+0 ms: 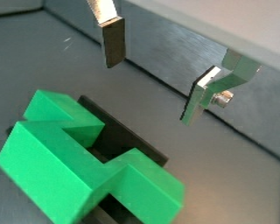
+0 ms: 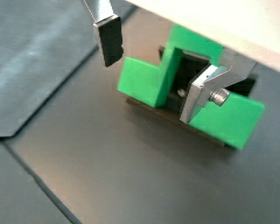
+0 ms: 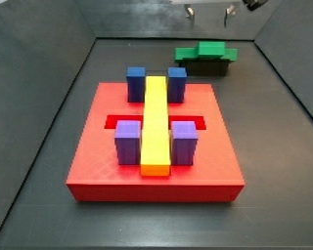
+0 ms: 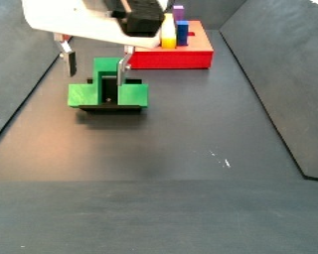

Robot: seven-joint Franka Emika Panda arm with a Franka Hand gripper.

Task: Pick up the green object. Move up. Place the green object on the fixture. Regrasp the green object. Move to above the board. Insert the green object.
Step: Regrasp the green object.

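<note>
Wrist views: gripper jaws spread wide, nothing between the fingers, clear of the green object.
Side views: gripper hangs above the green object resting on the fixture, beyond the board.

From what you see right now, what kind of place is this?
Probably a robot test cell: dark walled floor, red board with posts, green object on the fixture, the open pincer above it.
</note>
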